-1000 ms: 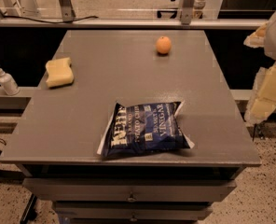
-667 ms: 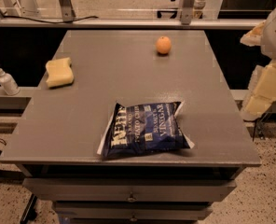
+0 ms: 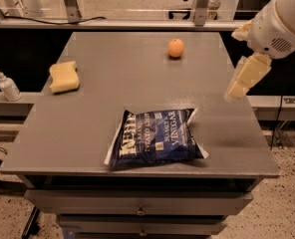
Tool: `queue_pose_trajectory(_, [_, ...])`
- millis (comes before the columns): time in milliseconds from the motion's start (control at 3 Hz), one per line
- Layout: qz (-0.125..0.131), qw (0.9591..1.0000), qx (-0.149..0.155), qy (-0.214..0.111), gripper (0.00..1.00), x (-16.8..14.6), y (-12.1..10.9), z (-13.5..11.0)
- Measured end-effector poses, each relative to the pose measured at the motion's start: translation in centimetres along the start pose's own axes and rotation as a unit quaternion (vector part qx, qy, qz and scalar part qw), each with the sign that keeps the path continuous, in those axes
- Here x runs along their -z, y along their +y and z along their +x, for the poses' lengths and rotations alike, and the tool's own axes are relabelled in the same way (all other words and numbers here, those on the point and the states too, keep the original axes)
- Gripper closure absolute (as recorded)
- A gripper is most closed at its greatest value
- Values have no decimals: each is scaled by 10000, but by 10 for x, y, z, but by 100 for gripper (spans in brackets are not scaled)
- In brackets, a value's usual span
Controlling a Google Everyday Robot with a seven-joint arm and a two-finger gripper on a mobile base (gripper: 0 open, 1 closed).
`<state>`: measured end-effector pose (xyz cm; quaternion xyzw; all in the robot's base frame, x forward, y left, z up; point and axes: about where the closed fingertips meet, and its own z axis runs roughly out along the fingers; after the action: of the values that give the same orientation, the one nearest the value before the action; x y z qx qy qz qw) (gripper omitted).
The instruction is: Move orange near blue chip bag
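The orange is a small round fruit sitting on the far part of the grey table, right of centre. The blue chip bag lies flat near the table's front edge, with white lettering facing up. The orange and the bag are well apart. My gripper hangs on the white arm above the table's right edge, to the right of both the orange and the bag, and touches nothing.
A yellow sponge lies on the left side of the table. A small white pump bottle stands on a ledge left of the table. Drawers sit under the front edge. Metal frame legs stand behind the table.
My arm and gripper have moved left, from beside the table to over its right edge. The orange, bag and sponge have not moved.
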<state>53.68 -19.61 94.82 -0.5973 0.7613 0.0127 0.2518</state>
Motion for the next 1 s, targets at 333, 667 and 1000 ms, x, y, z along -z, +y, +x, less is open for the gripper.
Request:
queue_pose_trajectory(333, [64, 9990, -209, -383, 0, -33, -47, -10])
queue_pose_trajectory(667, [136, 9958, -403, -814, 0, -62, -83, -30])
queue_pose_trajectory(1000, [178, 9886, -698, -1322, 0, -96, -113, -48])
